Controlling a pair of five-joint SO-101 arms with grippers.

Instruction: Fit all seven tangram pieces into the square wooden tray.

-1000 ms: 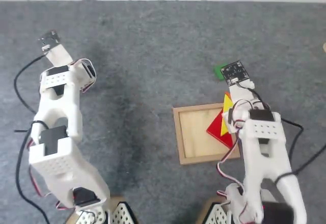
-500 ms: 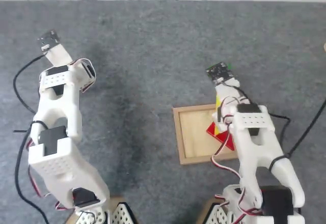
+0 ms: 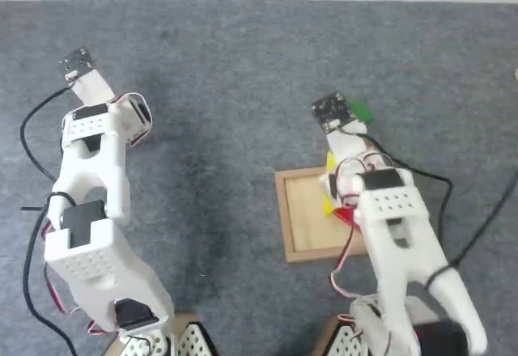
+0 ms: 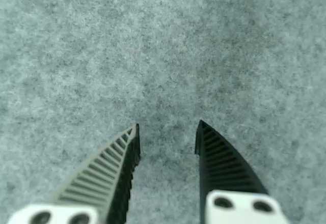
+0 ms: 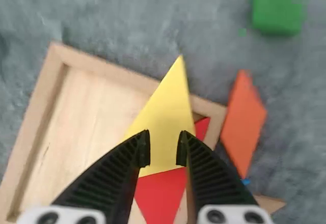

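Observation:
The square wooden tray point(image 3: 282, 210) lies on grey carpet under the right arm. My right gripper point(image 5: 163, 140) is shut on a yellow triangle point(image 5: 165, 107), held tilted over the tray point(image 5: 46, 86), its tip crossing the far rim. A red piece point(image 5: 162, 191) lies in the tray below it. From above, the yellow triangle point(image 3: 329, 184) and the red piece point(image 3: 345, 215) peek out beside the arm. Outside the tray lie an orange parallelogram point(image 5: 243, 122) and a green piece point(image 5: 277, 5), also visible as the green piece point(image 3: 361, 113). My left gripper point(image 4: 167, 132) is open above bare carpet.
The left arm point(image 3: 93, 141) stands far to the left of the tray, its cable trailing along the table's left side. The near part of the tray floor point(image 3: 303, 210) is bare wood. A sliver of blue point(image 5: 246, 182) shows by the orange parallelogram.
The right arm has swung left across the tray, carrying the yellow triangle with it and uncovering the green piece. The left arm has not moved.

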